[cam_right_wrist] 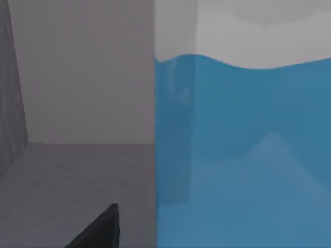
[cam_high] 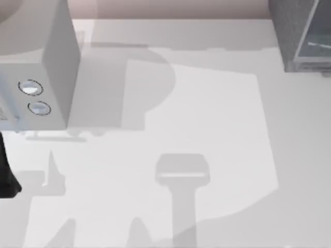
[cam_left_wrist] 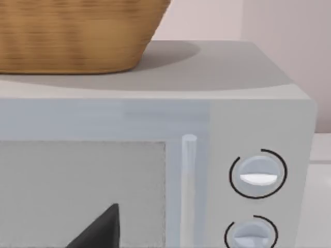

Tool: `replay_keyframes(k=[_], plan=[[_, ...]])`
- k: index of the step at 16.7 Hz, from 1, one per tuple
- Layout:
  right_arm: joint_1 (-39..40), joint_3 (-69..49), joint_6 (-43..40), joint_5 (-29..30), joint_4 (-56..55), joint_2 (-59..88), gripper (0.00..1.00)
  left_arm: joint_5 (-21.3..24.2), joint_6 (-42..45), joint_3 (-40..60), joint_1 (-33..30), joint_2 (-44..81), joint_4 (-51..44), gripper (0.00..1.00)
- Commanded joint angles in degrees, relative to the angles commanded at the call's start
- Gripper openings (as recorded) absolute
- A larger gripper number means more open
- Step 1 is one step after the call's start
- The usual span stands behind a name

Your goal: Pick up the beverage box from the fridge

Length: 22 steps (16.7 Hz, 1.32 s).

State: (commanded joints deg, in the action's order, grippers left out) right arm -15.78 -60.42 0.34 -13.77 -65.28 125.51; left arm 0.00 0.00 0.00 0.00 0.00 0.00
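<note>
The beverage box [cam_right_wrist: 243, 150] stands very close before the right wrist camera, its blue side rising to a white top, on a grey floor inside a grey-walled compartment that looks to be the fridge interior. A dark finger [cam_right_wrist: 98, 230] of the right pincer juts in just beside the carton's edge; whether that pincer is wide, narrow or gripping cannot be told. From above, the fridge [cam_high: 302, 33] sits at the far right corner of the pale surface [cam_high: 207, 119], dark speckled grey with a glassy panel. At the far left stands a lighter grey box with two round knobs [cam_high: 46, 67]. The left wrist camera faces that box's front, with its two dials, a vertical door handle [cam_left_wrist: 189, 186] and a woven basket [cam_left_wrist: 77, 33] resting on top. One dark finger [cam_left_wrist: 101, 230] of the left pincer shows there, and its state cannot be told either. A dark part of the left arm [cam_high: 6, 178] sits at the left edge of the surface.
</note>
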Motion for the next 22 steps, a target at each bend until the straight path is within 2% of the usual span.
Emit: replay_keyframes(k=[6,13,18,22], plan=[[0.0,-1.0,0.0,0.1,0.6,0.5,1.00,0.0,0.0,0.0,0.0,0.0,0.0,1.00],[1.7,-16.1,-0.1,1.8,7.9,8.1,1.00,0.0,0.0,0.0,0.0,0.0,0.0,1.00],[1.9,-17.6,-0.1,2.0,8.8,8.8,1.00,0.0,0.0,0.0,0.0,0.0,0.0,1.00],[1.9,-17.6,-0.1,2.0,8.8,8.8,0.70,0.0,0.0,0.0,0.0,0.0,0.0,1.00]])
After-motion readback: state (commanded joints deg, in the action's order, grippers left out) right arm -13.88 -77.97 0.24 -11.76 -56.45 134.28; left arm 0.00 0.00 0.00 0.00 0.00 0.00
